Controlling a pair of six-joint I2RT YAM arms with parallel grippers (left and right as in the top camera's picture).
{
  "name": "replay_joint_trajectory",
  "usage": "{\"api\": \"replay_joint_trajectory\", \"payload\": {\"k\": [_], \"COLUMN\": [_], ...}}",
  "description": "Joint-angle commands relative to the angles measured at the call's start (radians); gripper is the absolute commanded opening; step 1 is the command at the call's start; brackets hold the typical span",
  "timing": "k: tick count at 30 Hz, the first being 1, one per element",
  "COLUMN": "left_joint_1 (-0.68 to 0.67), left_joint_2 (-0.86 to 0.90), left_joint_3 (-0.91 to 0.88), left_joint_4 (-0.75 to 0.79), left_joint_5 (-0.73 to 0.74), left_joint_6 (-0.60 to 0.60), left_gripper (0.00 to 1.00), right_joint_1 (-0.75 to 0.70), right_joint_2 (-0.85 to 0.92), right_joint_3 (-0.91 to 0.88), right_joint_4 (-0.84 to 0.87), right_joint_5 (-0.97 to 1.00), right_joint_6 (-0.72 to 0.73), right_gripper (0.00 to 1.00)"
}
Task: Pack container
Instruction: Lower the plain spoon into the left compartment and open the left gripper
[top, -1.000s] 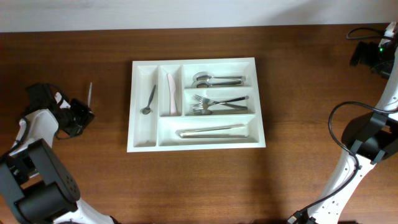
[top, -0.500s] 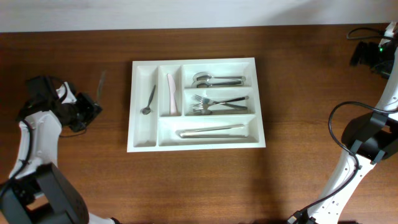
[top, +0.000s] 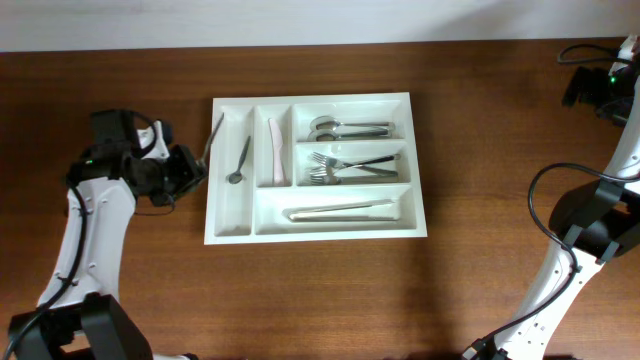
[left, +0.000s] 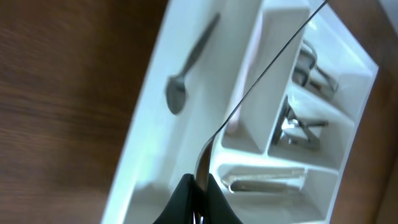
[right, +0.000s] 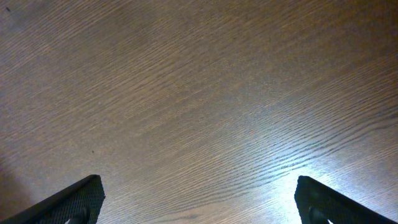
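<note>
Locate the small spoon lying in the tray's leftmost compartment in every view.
Overhead: small spoon left of centre, in the container's leftmost narrow compartment.
Left wrist: small spoon upper left, bowl end lower, beside the container's left wall.
Right wrist: not in it; only table.
Shared landmark: the container's left wall.

The black left gripper's (left: 199, 190) utensil (left: 202, 162) is silver, the container (top: 312, 234) ahead white with one pale pink piece (top: 273, 152), the table (top: 320, 295) grained brown.

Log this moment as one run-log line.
left pincer: shut on thin metal utensil, over left edge of container | right pincer: open, empty
</note>
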Motion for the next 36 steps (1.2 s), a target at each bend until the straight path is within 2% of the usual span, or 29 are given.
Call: {"api": "replay_joint_trajectory", "payload": {"k": [1, 8, 15, 22, 29, 36], "left_joint_1": [-0.029, -0.097, -0.195, -0.225, -0.225, -0.248], "left_joint_2": [-0.021, -0.021, -0.021, -0.021, -0.019, 0.021], "left_joint_3": [0.023, 0.023, 0.022, 0.022, 0.021, 0.02], "left_joint_4": [-0.004, -0.007, -0.007, -0.006, 0.04, 0.055], "left_joint_5": [0.017, 0.006, -0.127, -0.241, -0.268, -0.255], "left_joint_6": [-0.045, -0.226, -0.493, -0.719, -0.791, -0.793], "left_gripper": [0.04, 0.04, 0.04, 0.04, 0.04, 0.05], "right_joint_1": [-0.007, -0.008, -0.007, -0.008, -0.007, -0.008], "right_joint_2": [-0.039, -0.039, -0.039, -0.039, -0.039, -0.039], "right_joint_3": [-0.005, -0.005, -0.005, -0.005, -0.005, -0.005], "right_joint_4": [0.002, 0.002, 0.002, 0.002, 0.002, 0.002], "right_joint_5": [-0.001, -0.001, -0.001, -0.001, -0.001, -0.001], "right_joint_6": [0.001, 0.001, 0.001, 0.002, 0.001, 0.001], "right_gripper": [0.99, 0.99, 0.99, 0.98, 0.99, 0.99]}}
